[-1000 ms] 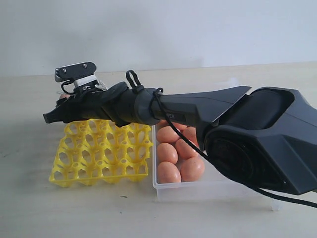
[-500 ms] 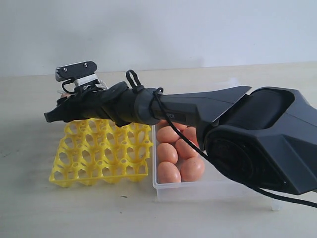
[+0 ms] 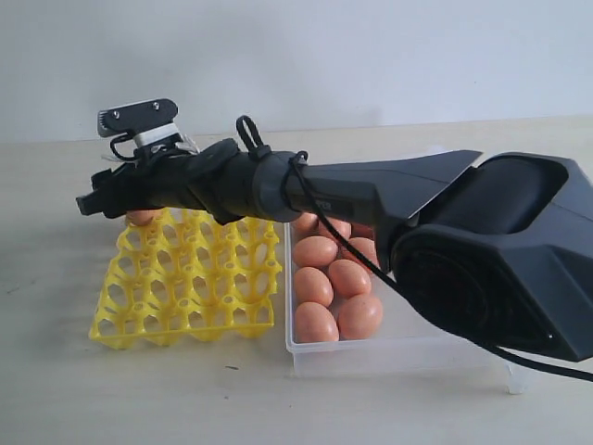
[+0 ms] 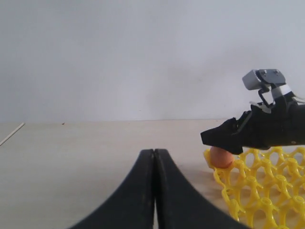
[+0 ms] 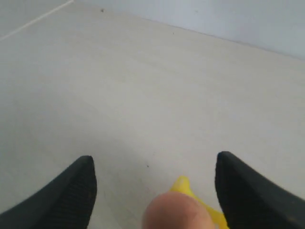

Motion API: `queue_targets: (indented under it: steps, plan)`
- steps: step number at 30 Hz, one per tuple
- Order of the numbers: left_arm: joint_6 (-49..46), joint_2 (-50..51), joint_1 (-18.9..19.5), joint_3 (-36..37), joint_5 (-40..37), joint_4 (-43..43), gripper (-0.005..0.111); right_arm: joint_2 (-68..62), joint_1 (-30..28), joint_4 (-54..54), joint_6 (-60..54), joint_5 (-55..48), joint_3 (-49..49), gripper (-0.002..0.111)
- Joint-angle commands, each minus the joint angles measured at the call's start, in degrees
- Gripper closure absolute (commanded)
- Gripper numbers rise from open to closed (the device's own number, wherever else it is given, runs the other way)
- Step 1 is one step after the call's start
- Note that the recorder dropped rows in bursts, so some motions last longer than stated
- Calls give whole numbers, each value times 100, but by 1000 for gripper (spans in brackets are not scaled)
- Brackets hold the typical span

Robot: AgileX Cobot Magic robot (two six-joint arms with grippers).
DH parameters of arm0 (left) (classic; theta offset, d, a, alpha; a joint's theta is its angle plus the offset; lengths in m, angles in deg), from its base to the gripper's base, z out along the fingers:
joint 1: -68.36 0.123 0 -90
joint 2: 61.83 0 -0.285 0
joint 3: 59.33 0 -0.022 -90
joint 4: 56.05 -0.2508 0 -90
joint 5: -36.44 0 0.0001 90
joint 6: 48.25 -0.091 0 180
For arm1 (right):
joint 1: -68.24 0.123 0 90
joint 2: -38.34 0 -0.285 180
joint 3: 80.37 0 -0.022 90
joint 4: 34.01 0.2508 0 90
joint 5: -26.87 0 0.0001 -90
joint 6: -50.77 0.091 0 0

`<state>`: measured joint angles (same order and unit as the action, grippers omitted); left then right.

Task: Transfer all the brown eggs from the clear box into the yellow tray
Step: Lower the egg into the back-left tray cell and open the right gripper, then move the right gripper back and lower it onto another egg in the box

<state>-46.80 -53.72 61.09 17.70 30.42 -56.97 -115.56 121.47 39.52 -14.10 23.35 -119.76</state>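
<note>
Right black gripper (image 5: 153,164): spread wide, holding nothing, just above a smooth brown egg (image 5: 174,210) seated in a corner cup of the bright yellow plastic egg tray (image 3: 185,306). Could clip this egg when pulling back low, rolling it off the tray.

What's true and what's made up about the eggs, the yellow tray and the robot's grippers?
1. A brown egg sits in a corner cup of the yellow tray. True.
2. The right gripper is squeezing that egg. False: its fingers stand wide apart, with the egg below and between them.
3. The left gripper is shut. True.
4. The clear box has no eggs in it. False: several brown eggs lie inside.
5. In the exterior view, the clear box stands to the left of the yellow tray. False: it stands to the tray's right.
</note>
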Motion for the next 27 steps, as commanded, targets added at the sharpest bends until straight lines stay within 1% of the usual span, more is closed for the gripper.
queue_targets:
  steps: [1, 3, 4, 6, 8, 10, 13, 14, 16, 19, 21, 27]
  plan:
    - [21, -33, -15, 19, 13, 42, 107, 434, -103, -299, -32, -414, -31, 57]
    - [21, -33, -15, 19, 13, 42, 107, 614, -204, -530, 246, -927, -31, 71]
    - [21, -33, -15, 19, 13, 42, 107, 706, -276, -829, 582, -1237, -31, 79]
    - [21, -33, -15, 19, 13, 42, 107, 867, -434, -1898, 1640, -1901, -31, 95]
    - [21, -33, -15, 19, 13, 42, 107, 992, -591, -3411, 2814, -2548, -31, 108]
    - [21, -33, -15, 19, 13, 42, 107, 1120, -742, -4743, 4057, -3323, -31, 108]
    - [21, -33, -15, 19, 13, 42, 107, 1359, -926, -5814, 5233, -4249, -31, 108]
    - [21, -33, -15, 19, 13, 42, 107, 1461, -974, -5979, 5485, -4434, -31, 108]
    - [21, -33, -15, 19, 13, 42, 107, 1673, -1081, -6219, 5713, -4806, -31, 108]
    - [21, -33, -15, 19, 13, 42, 107, 1983, -1227, -6423, 5752, -5253, 30, 108]
    - [21, -33, -15, 19, 13, 42, 107, 2278, -1323, -6542, 5752, -5323, 260, 108]
    - [21, -33, -15, 19, 13, 42, 107, 3484, -1911, -6712, 5753, -5260, 1875, 108]
